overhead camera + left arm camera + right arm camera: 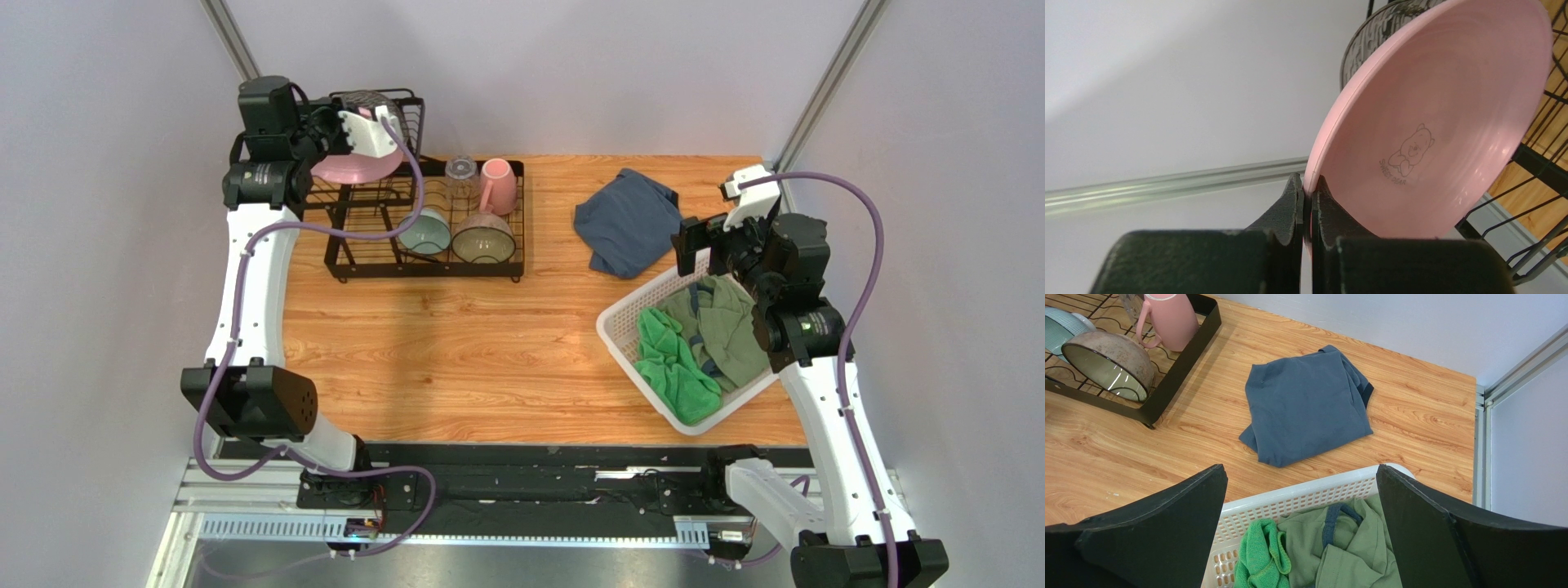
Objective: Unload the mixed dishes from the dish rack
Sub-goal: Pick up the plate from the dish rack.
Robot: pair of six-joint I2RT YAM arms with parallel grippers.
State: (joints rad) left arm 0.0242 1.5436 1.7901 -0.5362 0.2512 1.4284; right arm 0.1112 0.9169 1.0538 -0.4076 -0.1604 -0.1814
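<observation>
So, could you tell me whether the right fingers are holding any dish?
No, the right fingers stand wide open over the white basket with nothing between them.

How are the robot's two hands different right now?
The left gripper is shut, pinching the pink plate by its rim; the right gripper is wide open and holds nothing. The left one is at the dish rack; the right one hangs over the white basket of clothes. Both have dark fingers.

Wood tbl [491, 355], dish rack [424, 271], blue cloth [626, 221], basket [626, 337]
</observation>
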